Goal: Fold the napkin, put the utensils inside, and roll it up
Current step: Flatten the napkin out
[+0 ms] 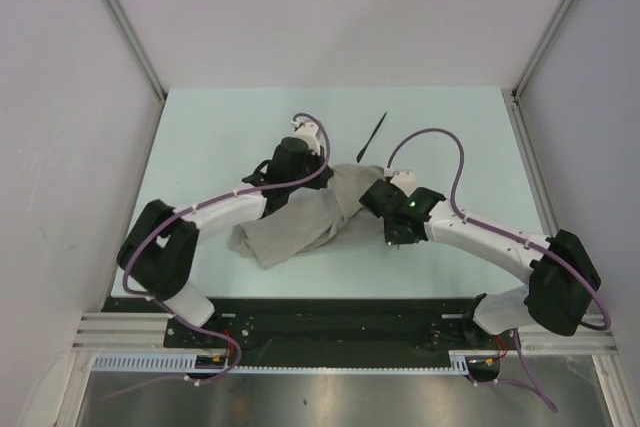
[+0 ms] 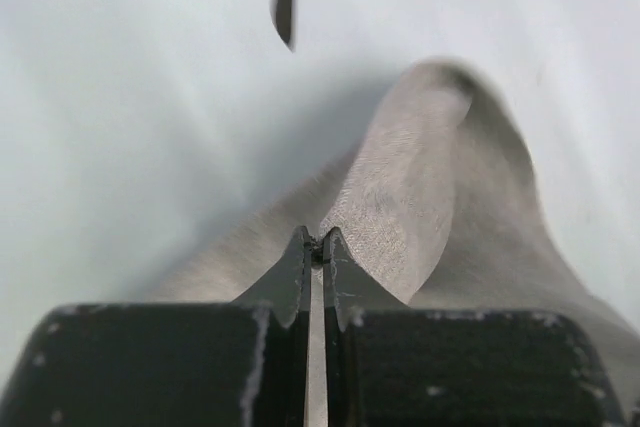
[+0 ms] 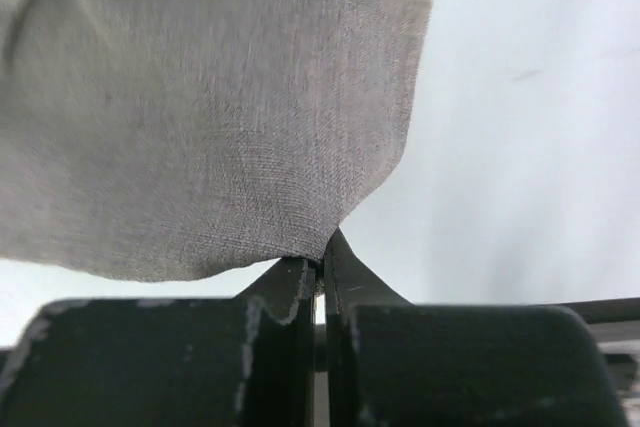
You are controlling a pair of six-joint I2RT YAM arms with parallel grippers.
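L pincer (image 2: pixel 316 249) & R pincer (image 3: pixel 320 263) pinch 1 napkin (image 1: pixel 295 227); 1 utensil (image 1: pixel 372 137) nearby.

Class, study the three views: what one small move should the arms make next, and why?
Probably raise both grips slightly and draw them apart to spread the napkin. The left tool and right tool are each shut on its edge, and it lies bunched and creased, too crumpled to fold. The utensil lies apart, beyond it.
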